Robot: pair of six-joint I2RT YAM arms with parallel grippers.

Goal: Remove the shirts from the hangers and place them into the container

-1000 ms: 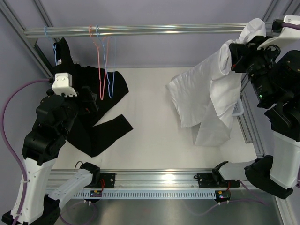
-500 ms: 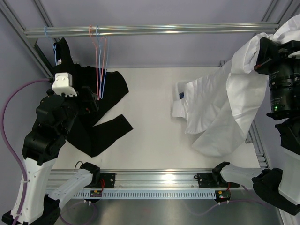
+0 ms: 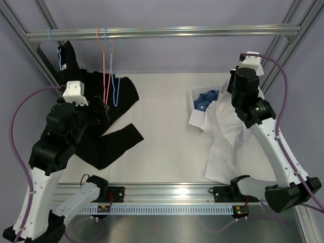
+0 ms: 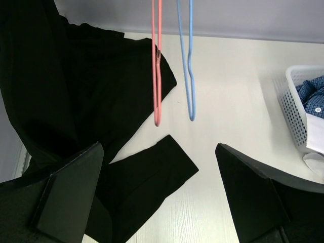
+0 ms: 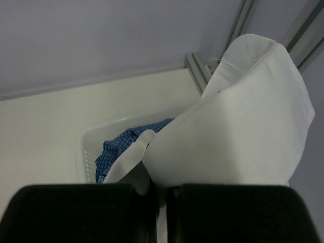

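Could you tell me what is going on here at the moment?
The right gripper is shut on the white shirt, holding it over the basket, where the blue checked shirt lies. Most of the white shirt trails onto the table. The left gripper is open above the black shirt, which hangs near the rail and spreads on the table. A pink hanger and a light blue hanger hang empty.

Three hangers (image 3: 105,66) hang from the rail (image 3: 162,33) at the upper left of the frame, above the first shirt (image 3: 109,147) sprawled on the table (image 3: 162,126) at left. At centre right, the second shirt (image 3: 206,97) lies in the container (image 3: 194,96), with the third shirt (image 3: 223,152) draped over it and trailing toward the lower right.
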